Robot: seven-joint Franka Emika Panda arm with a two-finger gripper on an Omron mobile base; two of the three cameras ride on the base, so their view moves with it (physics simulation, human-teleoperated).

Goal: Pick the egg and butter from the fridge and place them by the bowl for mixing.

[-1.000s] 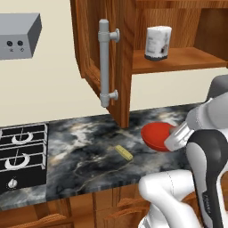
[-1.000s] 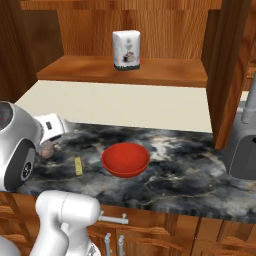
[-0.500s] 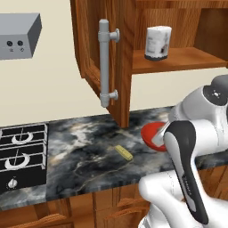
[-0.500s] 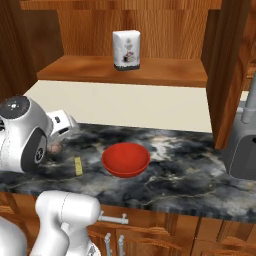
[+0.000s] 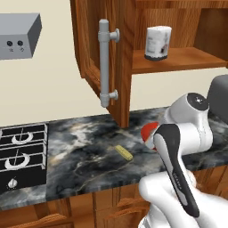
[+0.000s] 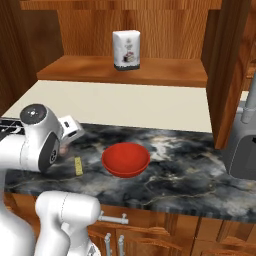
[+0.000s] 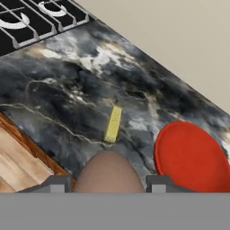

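Egg [image 7: 107, 173] clamped in tool [image 7: 106, 183], bottom centre of hand view, above counter [image 7: 58, 94]. Butter [image 7: 113, 123] already down, mid-frame, just left of red bowl [image 7: 191, 157]. Risk: release from height, round egg rolls toward front counter edge or knocks butter.

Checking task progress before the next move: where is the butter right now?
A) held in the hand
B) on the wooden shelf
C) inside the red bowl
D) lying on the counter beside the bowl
D: the butter lies flat on the dark counter, apart from the red bowl.
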